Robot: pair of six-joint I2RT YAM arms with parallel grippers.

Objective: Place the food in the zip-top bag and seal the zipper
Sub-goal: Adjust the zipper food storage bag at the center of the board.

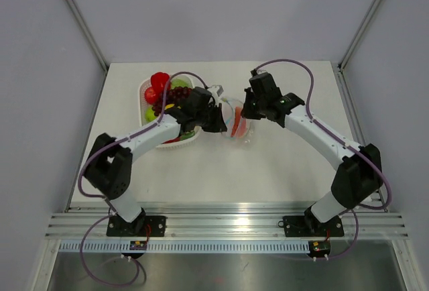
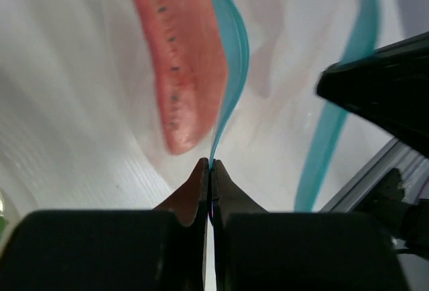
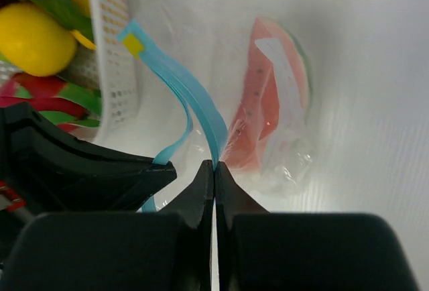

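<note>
The clear zip-top bag (image 1: 240, 129) lies at the table's middle with a red watermelon slice (image 1: 236, 126) inside; the slice also shows in the left wrist view (image 2: 177, 56) and the right wrist view (image 3: 268, 96). My left gripper (image 2: 210, 165) is shut on one side of the pale teal zipper strip (image 2: 231, 43). My right gripper (image 3: 214, 165) is shut on the other side of the zipper (image 3: 198, 100). The two strips stand apart, so the mouth is open. More toy food, a red pepper (image 1: 159, 80), grapes (image 1: 175, 95) and a lemon (image 3: 37, 36), sits in the basket.
The white slotted basket (image 1: 143, 93) stands left of the bag, partly under my left arm; its wall shows in the right wrist view (image 3: 117, 56). Both arms meet over the bag. Grey walls enclose the table on the far, left and right sides.
</note>
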